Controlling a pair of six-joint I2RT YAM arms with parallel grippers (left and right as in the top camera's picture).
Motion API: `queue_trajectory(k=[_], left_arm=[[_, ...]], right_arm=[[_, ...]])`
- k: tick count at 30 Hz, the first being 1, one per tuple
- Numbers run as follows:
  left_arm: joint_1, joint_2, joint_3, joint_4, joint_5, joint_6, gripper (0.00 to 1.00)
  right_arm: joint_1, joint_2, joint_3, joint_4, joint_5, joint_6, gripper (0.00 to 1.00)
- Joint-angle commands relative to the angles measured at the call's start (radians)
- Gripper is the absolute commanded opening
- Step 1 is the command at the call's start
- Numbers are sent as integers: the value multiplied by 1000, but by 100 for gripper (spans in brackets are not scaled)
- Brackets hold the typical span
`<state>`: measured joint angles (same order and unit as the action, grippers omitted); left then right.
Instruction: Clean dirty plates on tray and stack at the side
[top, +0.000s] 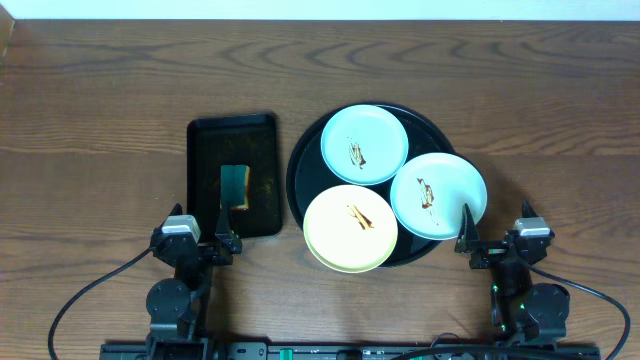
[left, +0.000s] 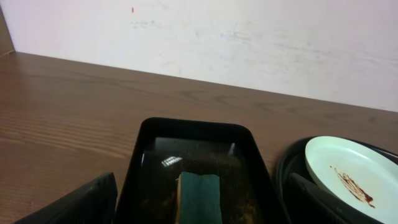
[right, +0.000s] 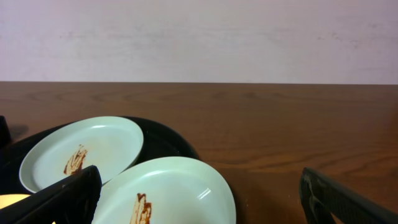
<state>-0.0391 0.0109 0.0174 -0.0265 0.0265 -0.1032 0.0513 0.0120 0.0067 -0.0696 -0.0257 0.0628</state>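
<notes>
The round black tray (top: 300, 165) holds three smeared plates: a pale blue-green one at the back (top: 364, 143), a pale blue-green one at the right (top: 438, 195) and a pale yellow one at the front (top: 350, 228). The right wrist view shows the back plate (right: 84, 149) and the right plate (right: 168, 193). My left gripper (top: 199, 238) is open and empty at the near end of a rectangular black tray (top: 205, 140). My right gripper (top: 497, 235) is open and empty by the right plate's near edge. The back plate also shows in the left wrist view (left: 354, 177).
The rectangular black tray (left: 149, 155) left of the round tray holds a green-and-yellow sponge (top: 235, 187), seen between my left fingers in the left wrist view (left: 199, 196). Bare wooden table lies to the far left, right and back. A pale wall stands behind.
</notes>
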Motion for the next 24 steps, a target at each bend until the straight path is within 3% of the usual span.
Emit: queue_trajectory(k=[1,8,13,24], left_arm=[[6,-7,-13,-44,-13,13,85],[6,-4,-13,-44,-13,13,85],[6,39,10,-81,-13,13,85],[6,378,319,-261,-13,9,85]], right_arm=[[-2,-2,-1,-2,-1,-12,99],[-3,1,-1,-3,3,13,99],[-5,2,6,-18,3,118,99],[-5,145,210,-277,11,172,99]])
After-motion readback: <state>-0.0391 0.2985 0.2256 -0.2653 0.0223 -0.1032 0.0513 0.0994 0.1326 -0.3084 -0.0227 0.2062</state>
